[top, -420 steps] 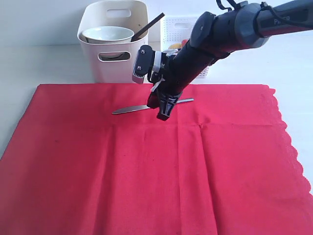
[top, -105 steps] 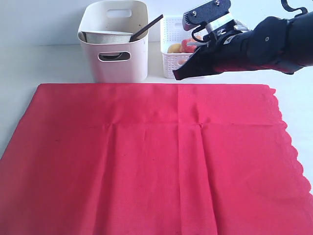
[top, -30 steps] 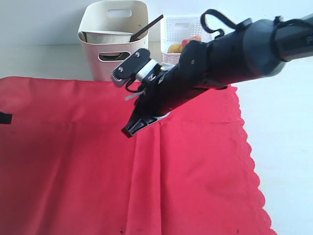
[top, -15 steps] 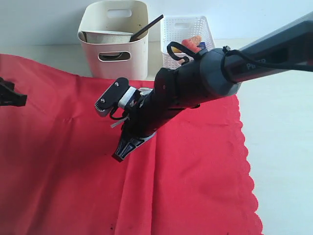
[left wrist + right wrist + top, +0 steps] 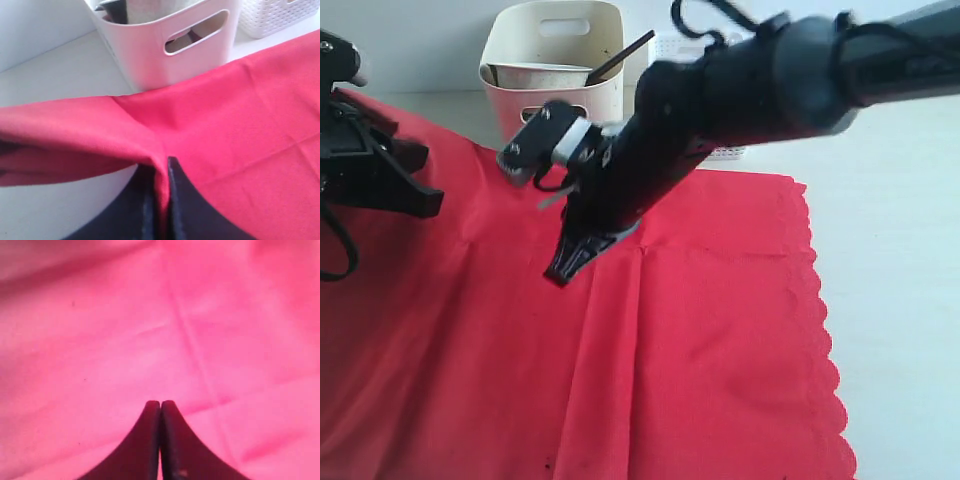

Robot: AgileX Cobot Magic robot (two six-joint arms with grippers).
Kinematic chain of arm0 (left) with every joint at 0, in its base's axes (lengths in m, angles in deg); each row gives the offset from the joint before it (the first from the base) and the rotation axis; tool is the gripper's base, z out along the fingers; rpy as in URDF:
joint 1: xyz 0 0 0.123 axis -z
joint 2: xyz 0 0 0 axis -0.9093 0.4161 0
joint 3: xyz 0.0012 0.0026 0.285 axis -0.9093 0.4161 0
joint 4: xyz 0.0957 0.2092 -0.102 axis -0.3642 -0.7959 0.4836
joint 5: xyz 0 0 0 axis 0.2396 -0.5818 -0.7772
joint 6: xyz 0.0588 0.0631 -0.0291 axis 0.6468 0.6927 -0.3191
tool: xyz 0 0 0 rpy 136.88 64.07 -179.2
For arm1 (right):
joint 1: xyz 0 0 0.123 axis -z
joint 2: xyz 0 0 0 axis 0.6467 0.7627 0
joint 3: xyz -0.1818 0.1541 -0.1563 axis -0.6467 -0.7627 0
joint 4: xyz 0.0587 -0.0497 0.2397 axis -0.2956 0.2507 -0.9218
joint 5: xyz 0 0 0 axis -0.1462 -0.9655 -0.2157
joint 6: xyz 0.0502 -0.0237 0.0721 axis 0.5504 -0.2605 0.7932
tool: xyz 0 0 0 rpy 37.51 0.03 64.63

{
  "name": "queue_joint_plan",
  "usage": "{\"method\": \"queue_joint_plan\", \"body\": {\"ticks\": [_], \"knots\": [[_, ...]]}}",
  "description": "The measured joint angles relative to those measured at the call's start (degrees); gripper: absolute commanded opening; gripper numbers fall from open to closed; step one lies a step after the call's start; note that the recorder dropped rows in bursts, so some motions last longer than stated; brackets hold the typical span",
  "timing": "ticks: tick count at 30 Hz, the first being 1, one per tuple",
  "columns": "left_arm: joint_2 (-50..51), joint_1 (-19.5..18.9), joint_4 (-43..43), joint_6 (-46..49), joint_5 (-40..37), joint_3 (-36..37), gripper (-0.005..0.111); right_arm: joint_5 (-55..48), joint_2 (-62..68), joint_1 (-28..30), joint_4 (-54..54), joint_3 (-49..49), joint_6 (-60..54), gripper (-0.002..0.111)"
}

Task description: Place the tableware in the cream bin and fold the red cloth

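Clenched on a raised edge of the red cloth (image 5: 710,330), the left gripper's (image 5: 159,175) jaws hold it near the cream bin (image 5: 560,125). The right gripper (image 5: 160,412) hovers shut and empty over the cloth's middle. Tableware (image 5: 535,73) looks binned; folding seems barely begun.

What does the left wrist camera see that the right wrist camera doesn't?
Left wrist only: the bin, the basket, and the left pincer shut on a raised edge of the cloth. Right wrist only: the right pincer, shut on nothing. Both: the cloth, which fills nearly all of the right wrist view.
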State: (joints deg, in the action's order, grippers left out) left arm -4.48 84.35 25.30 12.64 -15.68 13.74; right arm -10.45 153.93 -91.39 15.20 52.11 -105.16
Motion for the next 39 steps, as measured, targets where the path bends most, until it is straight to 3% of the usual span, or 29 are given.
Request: {"method": "queue_joint_plan", "body": {"ticks": [3, 6, 11, 14, 19, 24, 32, 39], "knots": [[-0.05, 1.98, 0.00, -0.12, -0.64, 0.00, 0.000, -0.69, -8.89, 2.35, 14.61, -0.05, 16.95, 0.000], [-0.69, 2.10, 0.00, -0.12, -2.71, 0.00, 0.000, -0.46, -14.77, 5.65, 19.95, -2.29, 25.14, 0.000], [-2.45, 2.38, 0.15, -1.34, -4.65, -0.09, 0.000, 2.88, -21.42, 12.42, 21.27, -7.42, 28.70, 0.000], [-2.56, 4.51, 0.23, -3.22, -5.55, -1.73, 0.000, 3.29, -22.08, 15.17, 21.27, -7.64, 31.22, 0.000], [-2.56, 11.67, 0.23, -4.67, -8.83, -5.88, 0.000, 3.29, -22.31, 15.61, 24.05, -7.64, 32.81, 0.000], [1.35, 19.44, 0.23, -5.73, -10.00, -10.55, 0.000, 1.51, -28.69, 19.00, 33.51, -7.67, 42.23, 0.000], [8.55, 25.33, 0.27, -6.42, -9.60, -15.95, 0.000, -0.58, -31.16, 19.80, 34.41, -7.67, 43.86, 0.000], [14.63, 28.13, 0.37, -6.43, -3.33, -19.54, 0.000, -0.94, -30.73, 19.80, 34.99, -7.67, 43.94, 0.000]]}}
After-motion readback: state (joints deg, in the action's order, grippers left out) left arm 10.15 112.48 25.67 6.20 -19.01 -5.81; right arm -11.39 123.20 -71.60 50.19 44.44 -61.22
